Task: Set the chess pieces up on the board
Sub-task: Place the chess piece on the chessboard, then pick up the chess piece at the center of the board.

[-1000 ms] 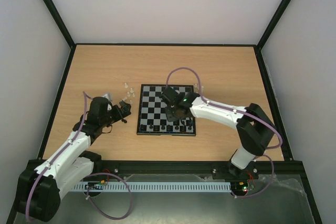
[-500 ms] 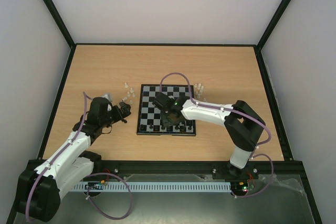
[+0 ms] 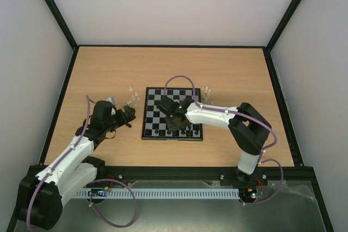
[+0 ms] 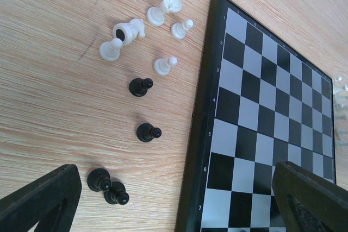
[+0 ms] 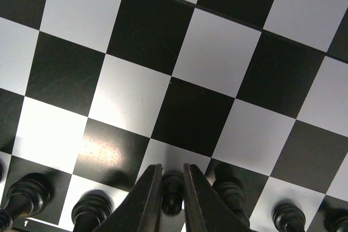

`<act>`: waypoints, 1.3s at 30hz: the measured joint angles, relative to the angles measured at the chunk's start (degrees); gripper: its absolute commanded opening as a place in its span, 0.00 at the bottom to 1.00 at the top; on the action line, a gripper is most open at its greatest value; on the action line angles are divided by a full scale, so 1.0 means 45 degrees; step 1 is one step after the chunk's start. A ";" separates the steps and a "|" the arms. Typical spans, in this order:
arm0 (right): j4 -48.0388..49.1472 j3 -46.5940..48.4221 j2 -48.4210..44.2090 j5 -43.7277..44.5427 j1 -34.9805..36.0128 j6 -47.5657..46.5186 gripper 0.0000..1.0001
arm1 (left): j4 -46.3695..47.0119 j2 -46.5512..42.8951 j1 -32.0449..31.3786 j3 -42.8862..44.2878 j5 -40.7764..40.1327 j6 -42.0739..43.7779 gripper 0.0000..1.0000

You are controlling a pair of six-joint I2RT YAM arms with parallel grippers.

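The wooden table (image 3: 234, 69) carries the board (image 3: 156, 101), with loose black and whitish chess pieces (image 4: 148, 132) just beside it.

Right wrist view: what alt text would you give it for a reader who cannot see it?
The right gripper pinches a small black chess piece between its two dark fingers at the bottom centre, over a chessboard of black and pale squares. The other black pieces stand in a row along the bottom edge.

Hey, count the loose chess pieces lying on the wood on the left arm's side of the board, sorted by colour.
Black pieces: 4
White pieces: 6 (the two farthest from the camera stand crowded together, so this count is less sure)
Total: 10
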 measured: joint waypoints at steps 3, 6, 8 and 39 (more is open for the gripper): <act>-0.0005 0.0019 0.0005 0.0005 0.0000 -0.0010 0.14 | -0.0005 0.0005 0.0000 0.0000 -0.0063 0.0005 0.99; -0.0015 0.0121 0.0005 0.0005 0.0000 -0.0010 0.16 | -0.0010 0.0063 0.0005 0.0000 -0.0097 0.0005 0.99; -0.0015 0.0194 0.0005 0.0010 0.0000 -0.0010 0.19 | -0.0015 0.0136 0.0005 0.0000 -0.0097 0.0005 0.99; -0.0437 -0.0690 -0.4784 0.0321 0.0000 -0.0321 0.26 | -0.1802 0.4080 0.0005 0.1734 -0.2055 -0.0160 0.42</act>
